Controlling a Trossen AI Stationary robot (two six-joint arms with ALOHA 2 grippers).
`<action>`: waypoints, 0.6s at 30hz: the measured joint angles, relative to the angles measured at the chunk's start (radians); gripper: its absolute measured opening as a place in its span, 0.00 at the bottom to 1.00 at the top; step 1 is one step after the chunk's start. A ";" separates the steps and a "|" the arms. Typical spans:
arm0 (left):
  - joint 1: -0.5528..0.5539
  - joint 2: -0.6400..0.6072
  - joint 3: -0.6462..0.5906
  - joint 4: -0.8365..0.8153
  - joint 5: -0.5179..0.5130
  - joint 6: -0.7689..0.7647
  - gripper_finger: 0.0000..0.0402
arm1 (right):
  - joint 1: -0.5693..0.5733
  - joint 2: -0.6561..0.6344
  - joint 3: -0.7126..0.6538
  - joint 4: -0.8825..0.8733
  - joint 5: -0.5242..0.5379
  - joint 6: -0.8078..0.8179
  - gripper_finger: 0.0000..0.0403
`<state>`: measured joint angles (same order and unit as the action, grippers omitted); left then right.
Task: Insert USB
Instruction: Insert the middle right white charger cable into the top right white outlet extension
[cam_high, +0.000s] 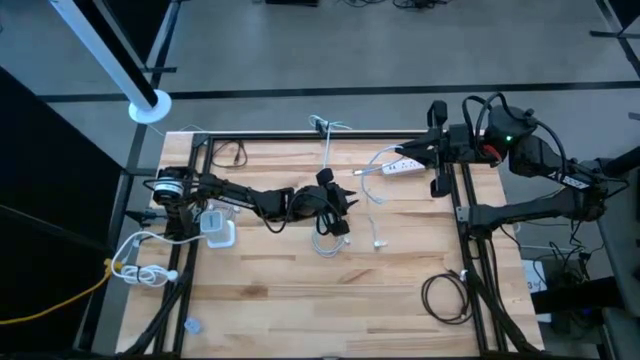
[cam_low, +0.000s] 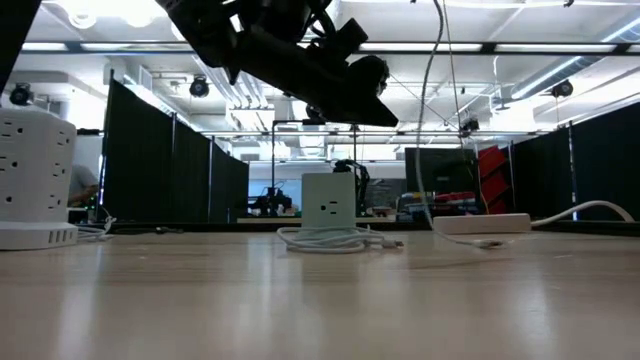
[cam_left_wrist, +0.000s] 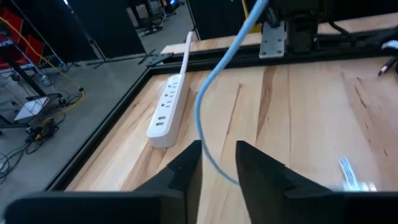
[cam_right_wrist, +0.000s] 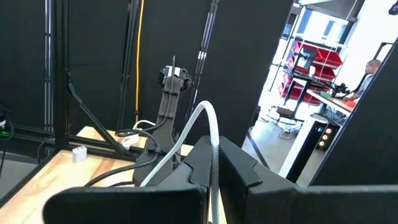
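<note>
High view is showing the wooden surface (cam_high: 300, 290), with the left end effector (cam_high: 345, 200) hovering at centre, slightly spread just short of a pale cable (cam_left_wrist: 208, 106). Right end effector (cam_high: 405, 155) is pinching a white cord (cam_right_wrist: 208, 134) beside the power strip (cam_high: 403, 167), upper right.

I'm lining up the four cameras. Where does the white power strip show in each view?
High view: white power strip at the table's far right, near the right gripper.
Low view: right of centre, flat on the wooden table.
Left wrist view: left of centre, beyond the left gripper.
Right wrist view: not in it.
Shared landmark: the strip's white cable.
</note>
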<state>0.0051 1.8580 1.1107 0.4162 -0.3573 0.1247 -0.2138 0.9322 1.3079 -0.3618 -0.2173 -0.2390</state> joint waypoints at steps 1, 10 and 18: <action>0.000 0.002 0.000 0.013 0.000 -0.002 0.26 | 0.000 0.002 0.000 0.000 0.000 0.000 0.01; 0.005 0.134 0.036 0.167 0.000 -0.003 0.42 | 0.000 0.004 0.000 0.027 -0.022 0.003 0.01; 0.014 0.254 0.168 0.169 -0.007 -0.001 0.48 | 0.000 0.005 0.000 0.037 -0.106 0.032 0.01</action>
<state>0.0193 2.1120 1.2783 0.5851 -0.3640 0.1238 -0.2138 0.9369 1.3075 -0.3245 -0.3234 -0.2066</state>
